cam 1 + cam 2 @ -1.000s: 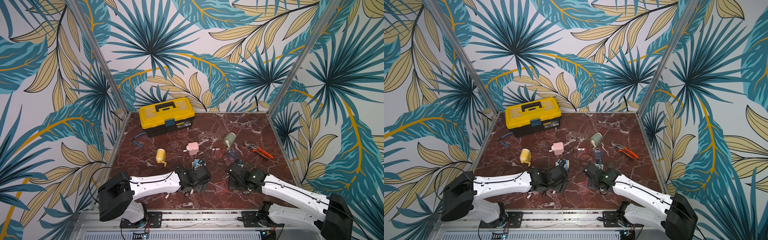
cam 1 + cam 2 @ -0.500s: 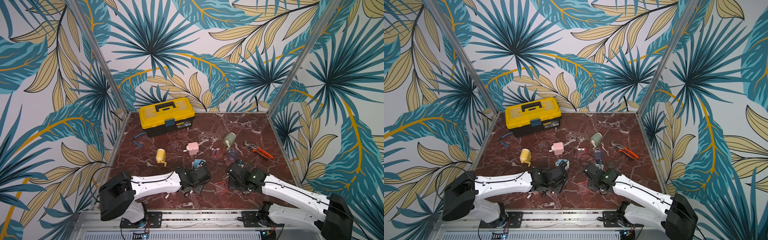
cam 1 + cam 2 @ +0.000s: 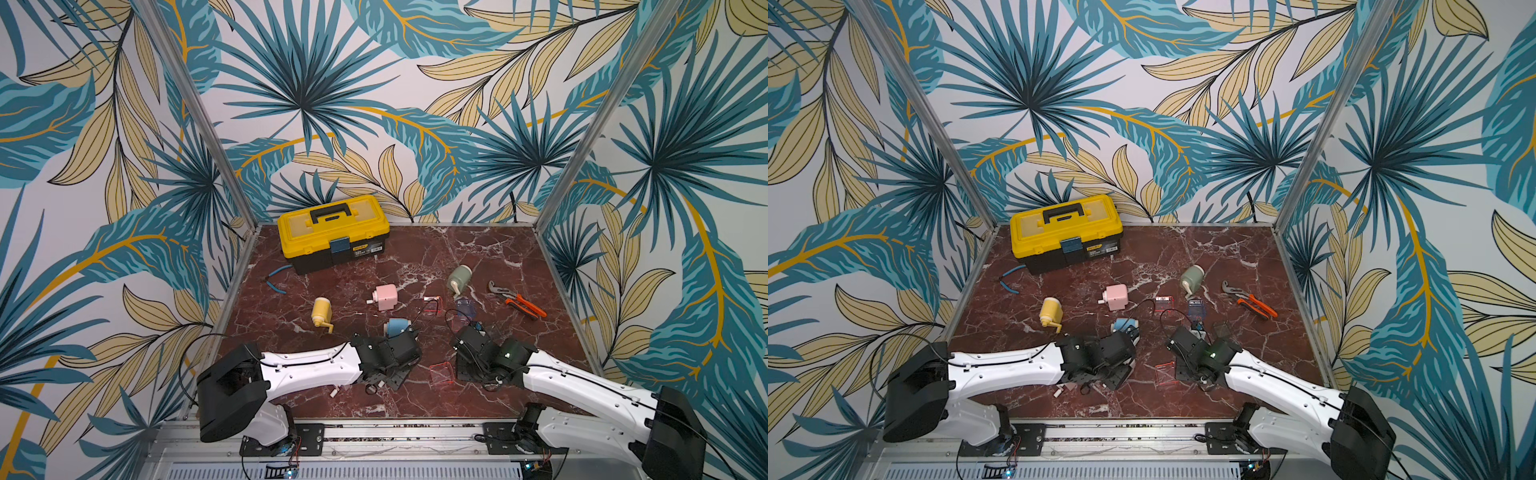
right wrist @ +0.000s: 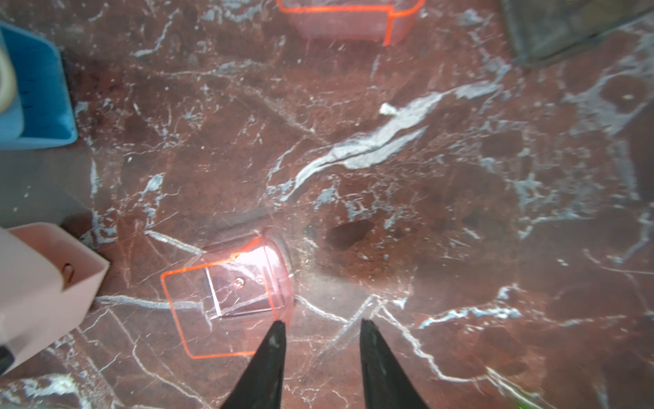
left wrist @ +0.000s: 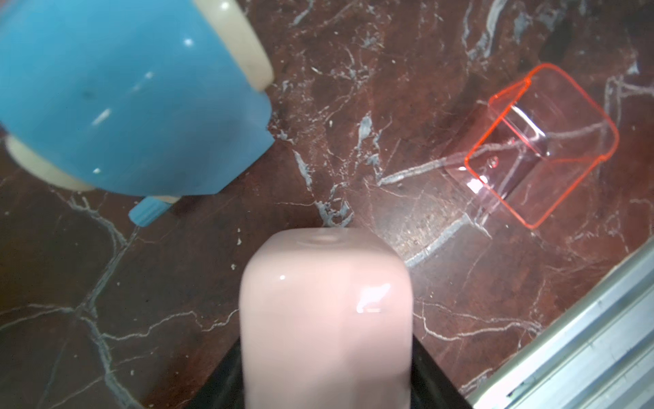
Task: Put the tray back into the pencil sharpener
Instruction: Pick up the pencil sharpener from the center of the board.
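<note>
A dark red marble table (image 3: 415,257) is seen from above, boxed in by walls papered with teal and tan palm leaves. Two white robot arms with black grippers reach in from the bottom edge of the frame and almost meet at lower centre.

Between them, in both top views, lies the tray (image 3: 442,374). It is a small clear box with a bright orange-red rim, resting on bare marble.

The left gripper (image 3: 388,374) sits just left of the tray. Its wrist camera shows the black jaws set wide around both flanks of a pale pink pencil sharpener (image 5: 325,318), not yet gripping it. The tray lies near this sharpener but apart from it, with marble between them, and is not inside it.

The right gripper (image 4: 320,325) sits just right of the tray. Its two black jaws are spread, with only marble in the gap. One tip lies right at the tray's rim, and I cannot tell whether it touches.

A blue sharpener (image 3: 397,326) lies just above the left gripper. Farther up the frame are a yellow sharpener (image 3: 321,309), a pink sharpener (image 3: 385,297) and a green sharpener (image 3: 459,278), with more small clear trays (image 3: 432,300) near centre. A yellow toolbox (image 3: 332,232) stands at the table's upper left, with blue-handled pliers (image 3: 276,278) just below it. Orange-handled pliers (image 3: 519,301) lie at the right.
</note>
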You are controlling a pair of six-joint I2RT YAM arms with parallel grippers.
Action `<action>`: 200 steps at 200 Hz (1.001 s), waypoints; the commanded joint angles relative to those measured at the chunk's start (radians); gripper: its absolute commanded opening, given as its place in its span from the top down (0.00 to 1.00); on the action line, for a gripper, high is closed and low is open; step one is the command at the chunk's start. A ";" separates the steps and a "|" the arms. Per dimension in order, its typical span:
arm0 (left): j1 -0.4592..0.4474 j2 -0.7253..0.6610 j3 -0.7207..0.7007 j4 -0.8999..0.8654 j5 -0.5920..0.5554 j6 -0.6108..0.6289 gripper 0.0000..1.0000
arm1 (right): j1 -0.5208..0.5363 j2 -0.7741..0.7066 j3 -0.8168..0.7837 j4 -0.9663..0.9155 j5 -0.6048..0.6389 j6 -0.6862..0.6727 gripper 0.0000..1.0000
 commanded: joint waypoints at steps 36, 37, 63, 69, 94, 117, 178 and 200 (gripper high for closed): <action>-0.002 0.014 0.011 -0.020 0.060 0.017 0.25 | 0.000 -0.013 -0.021 -0.020 0.014 0.020 0.62; -0.001 0.013 0.011 -0.020 0.061 0.017 0.26 | 0.000 -0.013 -0.021 -0.020 0.014 0.021 0.62; -0.001 0.007 -0.003 -0.019 0.078 0.024 0.35 | 0.000 -0.015 -0.024 -0.016 0.010 0.025 0.63; -0.001 0.007 -0.005 -0.019 0.082 0.026 0.37 | 0.000 -0.015 -0.024 -0.014 0.008 0.024 0.63; -0.001 0.002 -0.008 -0.017 0.092 0.056 0.46 | 0.001 -0.010 -0.024 -0.004 -0.006 0.020 0.63; -0.001 -0.007 -0.004 -0.014 0.105 0.146 0.52 | 0.000 -0.013 -0.033 0.019 -0.036 0.011 0.63; 0.015 -0.038 -0.009 0.115 0.237 0.641 0.53 | -0.016 0.006 -0.073 0.131 -0.143 -0.037 0.62; 0.031 -0.047 -0.038 0.218 0.301 0.730 0.53 | -0.024 0.014 -0.078 0.142 -0.165 -0.052 0.61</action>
